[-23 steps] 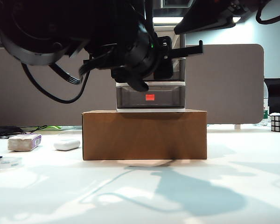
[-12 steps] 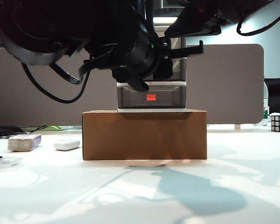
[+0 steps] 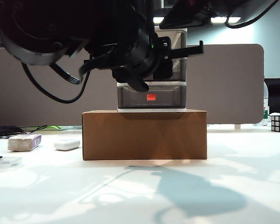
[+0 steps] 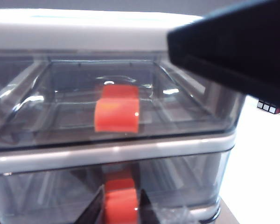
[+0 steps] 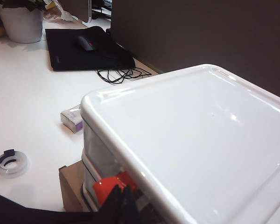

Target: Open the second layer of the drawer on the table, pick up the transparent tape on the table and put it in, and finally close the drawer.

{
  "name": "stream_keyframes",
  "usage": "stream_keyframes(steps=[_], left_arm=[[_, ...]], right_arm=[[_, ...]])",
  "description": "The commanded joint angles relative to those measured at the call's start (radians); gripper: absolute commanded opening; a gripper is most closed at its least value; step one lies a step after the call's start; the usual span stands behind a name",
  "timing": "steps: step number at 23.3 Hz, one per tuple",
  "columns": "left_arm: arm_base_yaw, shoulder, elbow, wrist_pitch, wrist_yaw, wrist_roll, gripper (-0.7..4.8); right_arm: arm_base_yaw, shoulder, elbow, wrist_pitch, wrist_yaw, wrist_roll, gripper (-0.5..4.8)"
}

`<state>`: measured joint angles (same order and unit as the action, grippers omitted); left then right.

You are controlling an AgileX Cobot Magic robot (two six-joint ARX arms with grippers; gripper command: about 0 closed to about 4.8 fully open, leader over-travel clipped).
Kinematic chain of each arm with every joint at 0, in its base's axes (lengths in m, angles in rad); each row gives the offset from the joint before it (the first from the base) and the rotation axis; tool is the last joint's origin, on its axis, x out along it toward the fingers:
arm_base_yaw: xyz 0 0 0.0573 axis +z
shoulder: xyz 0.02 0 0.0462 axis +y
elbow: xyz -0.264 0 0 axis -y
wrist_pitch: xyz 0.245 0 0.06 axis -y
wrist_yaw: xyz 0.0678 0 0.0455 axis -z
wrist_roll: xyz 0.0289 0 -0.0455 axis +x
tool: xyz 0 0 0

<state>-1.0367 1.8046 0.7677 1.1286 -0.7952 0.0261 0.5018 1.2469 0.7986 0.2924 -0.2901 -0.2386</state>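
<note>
1. Smoky plastic, second layer [image 4: 46, 196]: middle tier of the drawer [image 3: 177, 93], which stands on a brown box [image 3: 144, 135]. It looks not yet pulled out.
2. Left end effector [image 4: 122, 212]: at the front of the second layer. Its dark fingers [image 4: 94, 215] are drawn together on either side of the red-orange tab [image 4: 121, 200], clamped on it and holding nothing else.
3. Step in hand, as I judge it: opening the second layer. Pull straight out, level with the tier, so the tab does not slip from the pinch. Go slowly, since the light drawer could slide on the box.
4. Right end effector [image 3: 191, 14]: a dark shape above the drawer's top. It is closed, holding nothing. Pressing it down on the lid would steady the drawer during the pull.
5. Tape [image 3: 5, 162]: clear ring lying on the worktop [image 3: 233, 186] at the far left, well apart from the drawer and untouched.
</note>
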Motion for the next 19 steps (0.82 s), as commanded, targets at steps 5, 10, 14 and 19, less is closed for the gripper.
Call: stream_keyframes(steps=[5,10,14,19], left_arm=[[0.000,-0.003,0.003,0.002,0.010,0.000,0.79],[0.000,-0.003,0.003,0.002,0.010,0.000,0.79],[0.000,-0.003,0.003,0.002,0.011,0.000,0.79],[0.000,-0.003,0.003,0.002,0.011,0.000,0.79]], right_arm=[[-0.027,-0.002,0.010,-0.057,-0.147,0.007,-0.05],[-0.086,-0.002,0.010,-0.056,-0.224,0.012,-0.05],[-0.110,-0.002,0.010,-0.055,-0.255,0.024,-0.05],[-0.113,-0.002,0.010,-0.045,-0.254,0.024,-0.05]])
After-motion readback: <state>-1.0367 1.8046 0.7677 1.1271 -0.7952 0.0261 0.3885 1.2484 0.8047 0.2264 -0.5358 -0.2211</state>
